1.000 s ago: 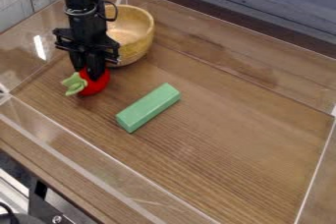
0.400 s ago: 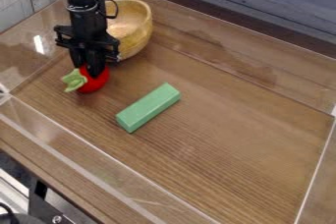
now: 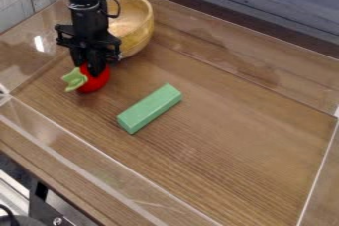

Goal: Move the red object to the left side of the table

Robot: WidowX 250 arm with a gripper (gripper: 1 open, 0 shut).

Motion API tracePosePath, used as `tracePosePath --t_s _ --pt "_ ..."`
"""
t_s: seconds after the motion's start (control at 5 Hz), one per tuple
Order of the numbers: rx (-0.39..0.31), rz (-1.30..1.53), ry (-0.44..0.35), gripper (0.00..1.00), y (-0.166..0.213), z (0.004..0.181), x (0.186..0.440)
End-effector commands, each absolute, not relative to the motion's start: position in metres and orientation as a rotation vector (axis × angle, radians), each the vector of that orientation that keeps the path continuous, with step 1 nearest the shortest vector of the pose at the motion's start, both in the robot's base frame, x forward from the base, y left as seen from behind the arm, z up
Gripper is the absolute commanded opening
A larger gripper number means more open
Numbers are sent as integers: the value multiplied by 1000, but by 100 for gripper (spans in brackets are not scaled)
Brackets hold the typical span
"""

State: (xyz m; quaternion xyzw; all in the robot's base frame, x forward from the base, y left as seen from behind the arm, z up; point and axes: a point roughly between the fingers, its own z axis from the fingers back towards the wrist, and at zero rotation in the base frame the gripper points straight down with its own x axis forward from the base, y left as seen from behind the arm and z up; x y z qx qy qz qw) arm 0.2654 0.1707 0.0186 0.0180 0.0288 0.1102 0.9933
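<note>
The red object (image 3: 90, 83), a small toy fruit with a pale green leafy cap (image 3: 71, 79), sits low over the brown wood-grain table (image 3: 225, 121) at the left. My black gripper (image 3: 90, 73) comes straight down onto it, fingers closed around its top. The fingertips are partly hidden by the fruit.
A green rectangular block (image 3: 149, 107) lies diagonally to the right of the fruit. A light wooden bowl (image 3: 133, 30) stands just behind the gripper. Low clear acrylic walls (image 3: 79, 161) edge the table on the front, left and right.
The gripper and the red object have shifted slightly left and toward the back; the jaws stay closed on the fruit. The green block has not moved; the bowl has shifted slightly toward the back.
</note>
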Motion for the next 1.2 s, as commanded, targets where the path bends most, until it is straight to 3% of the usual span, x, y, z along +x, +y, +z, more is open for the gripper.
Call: tracePosePath --t_s 0.0,1.0 --pt "33 236 100 0 173 3 262" --pt "32 245 144 0 171 6 268"
